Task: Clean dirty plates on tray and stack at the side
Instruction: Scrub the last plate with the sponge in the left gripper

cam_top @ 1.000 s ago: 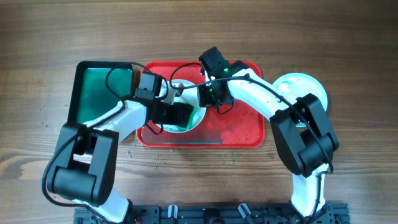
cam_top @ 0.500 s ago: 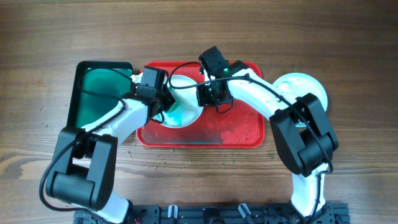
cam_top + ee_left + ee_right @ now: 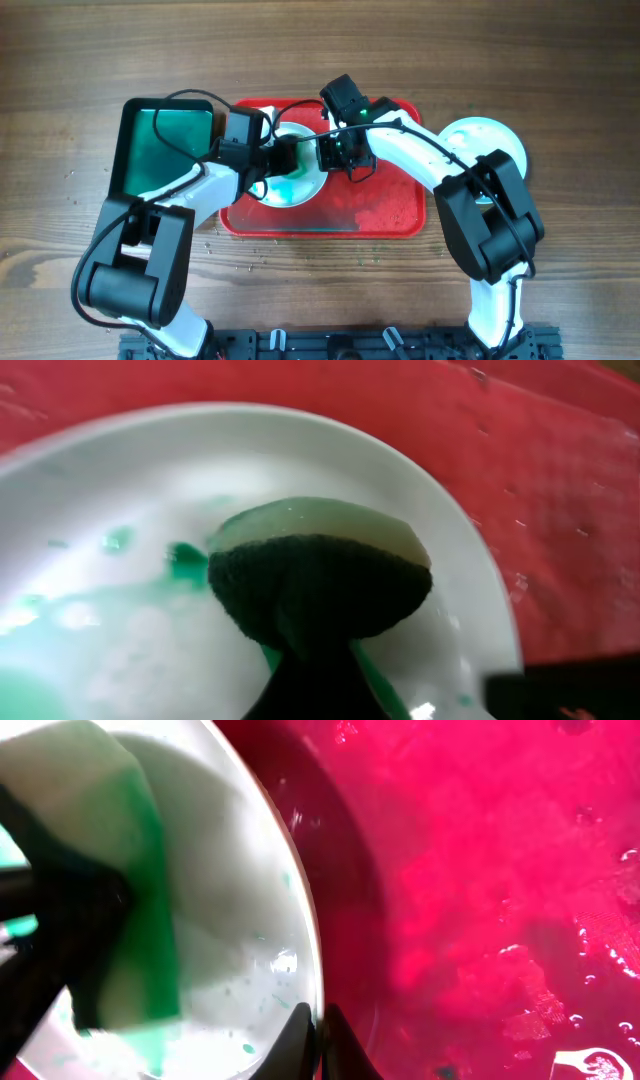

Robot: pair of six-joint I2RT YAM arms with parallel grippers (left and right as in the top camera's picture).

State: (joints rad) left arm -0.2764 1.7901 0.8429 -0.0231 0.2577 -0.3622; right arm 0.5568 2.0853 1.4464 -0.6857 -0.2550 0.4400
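A white plate (image 3: 290, 180) smeared with green soap sits tilted on the red tray (image 3: 380, 215). My left gripper (image 3: 282, 158) is shut on a sponge (image 3: 320, 580), dark scrub side toward the camera, pressed on the plate's face (image 3: 120, 630). My right gripper (image 3: 328, 155) is shut on the plate's right rim (image 3: 312, 980), one finger on each side, holding it up off the tray (image 3: 480, 870). The sponge also shows in the right wrist view (image 3: 110, 910). A clean white plate (image 3: 490, 140) lies on the table to the tray's right.
A black basin of green soapy water (image 3: 165, 150) stands left of the tray. Crumbs and wet smears lie on the tray's right half (image 3: 385, 205). Small crumbs dot the wooden table (image 3: 240, 262) in front of the tray.
My left gripper with the sponge has swept from the plate's lower part up across its face. The right gripper has held the rim still.
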